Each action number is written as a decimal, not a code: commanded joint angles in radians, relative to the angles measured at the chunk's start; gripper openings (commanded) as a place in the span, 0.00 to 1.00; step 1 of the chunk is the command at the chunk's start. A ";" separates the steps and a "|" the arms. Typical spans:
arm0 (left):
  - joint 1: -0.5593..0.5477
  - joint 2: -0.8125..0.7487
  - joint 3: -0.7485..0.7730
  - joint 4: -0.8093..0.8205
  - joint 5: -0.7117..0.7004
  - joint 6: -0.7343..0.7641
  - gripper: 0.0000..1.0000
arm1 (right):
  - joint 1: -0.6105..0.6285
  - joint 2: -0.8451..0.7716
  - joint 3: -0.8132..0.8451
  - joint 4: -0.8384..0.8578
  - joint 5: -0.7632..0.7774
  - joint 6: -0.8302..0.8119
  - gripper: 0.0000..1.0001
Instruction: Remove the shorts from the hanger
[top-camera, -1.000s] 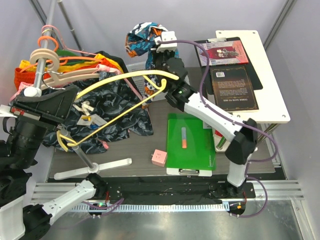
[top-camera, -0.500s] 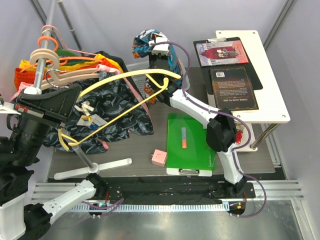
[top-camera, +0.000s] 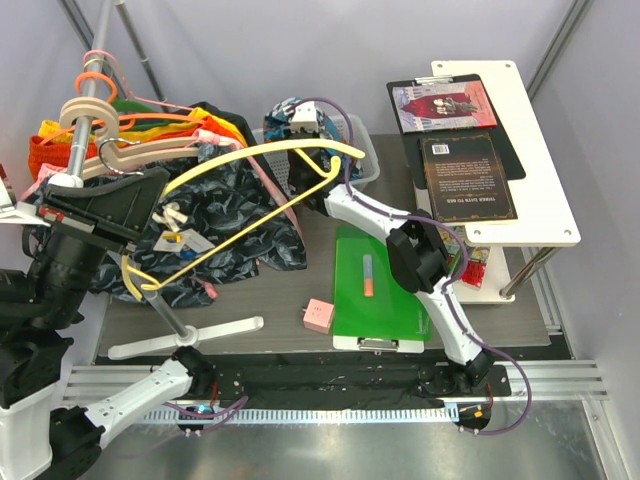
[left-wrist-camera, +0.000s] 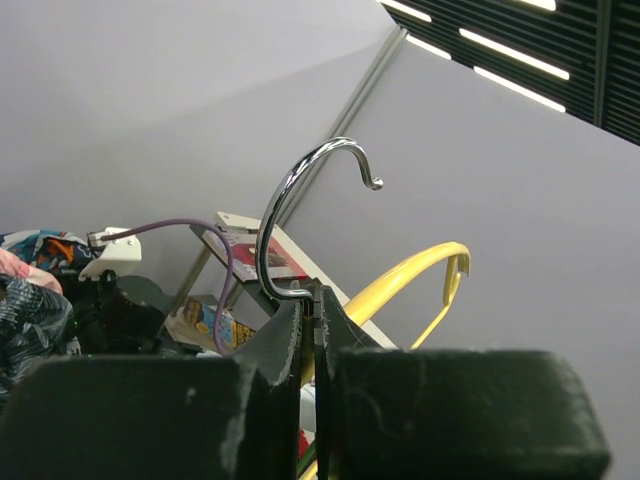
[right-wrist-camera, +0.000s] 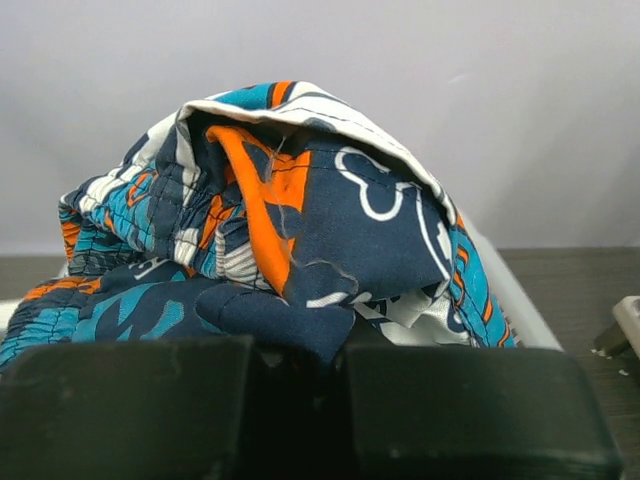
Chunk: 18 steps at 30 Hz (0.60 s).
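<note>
The pale yellow hanger is bare and slants from lower left to the back centre. My left gripper is shut on its neck. In the left wrist view my left gripper clamps the base of the chrome hook, with a yellow arm behind it. The shorts, printed in blue, teal, orange and white, are bunched at the white basket at the back centre. My right gripper is shut on them. In the right wrist view the shorts bulge above my right gripper, which pinches a navy fold.
A clothes rail at the left carries pink-orange hangers, a beige hanger, an orange garment and a dark navy leaf garment. A green clipboard and a pink cube lie on the table. A white side table with books stands at the right.
My right gripper has brought the shorts down from a raised position to the white basket. The left gripper and hanger have barely moved.
</note>
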 joint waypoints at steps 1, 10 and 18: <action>0.004 -0.013 -0.014 0.063 0.007 -0.023 0.00 | -0.035 0.003 0.031 -0.103 -0.108 0.145 0.01; 0.004 -0.008 -0.007 0.054 0.023 -0.037 0.00 | -0.041 0.001 -0.056 -0.245 -0.166 0.258 0.14; 0.004 -0.011 -0.015 0.058 0.038 -0.065 0.00 | -0.041 -0.094 -0.021 -0.483 -0.272 0.324 0.81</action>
